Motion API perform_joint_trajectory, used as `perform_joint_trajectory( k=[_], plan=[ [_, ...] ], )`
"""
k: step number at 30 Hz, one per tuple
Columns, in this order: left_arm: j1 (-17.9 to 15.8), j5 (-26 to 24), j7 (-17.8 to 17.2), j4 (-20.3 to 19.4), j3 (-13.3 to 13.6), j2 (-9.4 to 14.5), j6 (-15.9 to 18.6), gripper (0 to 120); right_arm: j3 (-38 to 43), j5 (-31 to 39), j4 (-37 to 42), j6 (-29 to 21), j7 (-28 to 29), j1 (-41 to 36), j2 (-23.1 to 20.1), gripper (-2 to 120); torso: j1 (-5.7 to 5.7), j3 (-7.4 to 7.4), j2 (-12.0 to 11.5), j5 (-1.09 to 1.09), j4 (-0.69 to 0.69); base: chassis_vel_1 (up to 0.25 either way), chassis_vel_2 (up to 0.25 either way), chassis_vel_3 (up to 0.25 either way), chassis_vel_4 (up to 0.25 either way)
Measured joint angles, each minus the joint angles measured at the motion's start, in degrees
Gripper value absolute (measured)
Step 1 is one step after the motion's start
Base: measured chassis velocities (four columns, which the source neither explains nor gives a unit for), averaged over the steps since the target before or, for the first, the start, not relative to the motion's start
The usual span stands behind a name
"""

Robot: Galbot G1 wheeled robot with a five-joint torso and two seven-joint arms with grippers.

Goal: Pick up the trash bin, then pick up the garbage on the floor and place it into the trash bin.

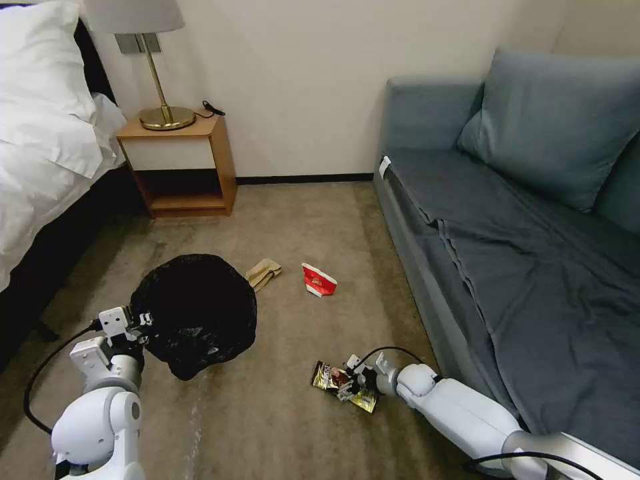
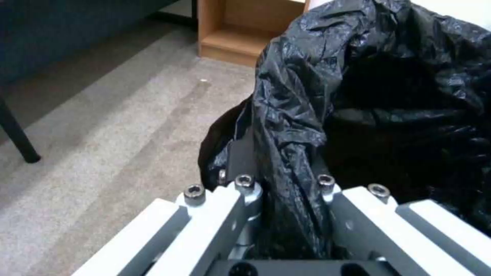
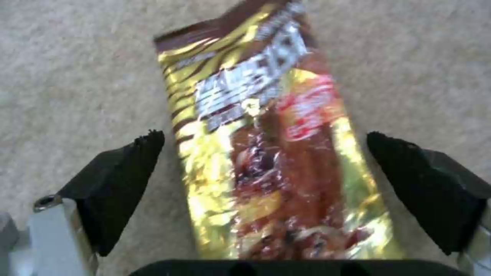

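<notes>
The trash bin [image 1: 193,313], wrapped in its crinkled black bag [image 2: 358,96], is at my left front. My left gripper [image 1: 137,323] [image 2: 279,168] is shut on the bin's bagged rim. Whether the bin rests on the carpet I cannot tell. Garbage lies on the floor: a shiny yellow-brown snack wrapper [image 1: 343,387] [image 3: 276,153], a crushed red-and-white cup [image 1: 319,280] and a crumpled tan paper bag [image 1: 263,273]. My right gripper [image 1: 350,385] [image 3: 265,138] is low over the wrapper and open. Its black fingers [image 3: 122,191] stand on either side of the wrapper, apart from it.
A grey sofa [image 1: 507,220] runs along the right, close to my right arm. A wooden nightstand [image 1: 180,167] with a brass lamp stands at the far wall. The bed [image 1: 47,147] fills the left. Open carpet [image 1: 280,427] lies between the bin and the wrapper.
</notes>
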Motion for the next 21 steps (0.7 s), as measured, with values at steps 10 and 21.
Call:
perform_joint_trajectory(
  k=[10, 21],
  plan=[
    [-0.22, -0.02, -0.03, -0.10, 0.00, 0.02, 0.04, 4, 1.05, -0.41, -1.69, 2.52, -0.07, -0.81, 0.65, 71, 0.00, 0.00, 0.00, 0.00, -0.01, 0.000, 0.000, 0.000, 0.000],
    [-0.24, -0.15, -0.03, -0.10, -0.06, 0.08, 0.03, 4, 1.53, -0.33, -2.71, 3.51, 0.19, -0.69, 0.88, 34, 0.00, 0.00, 0.00, 0.00, 0.00, 0.000, 0.000, 0.000, 0.000]
  ],
)
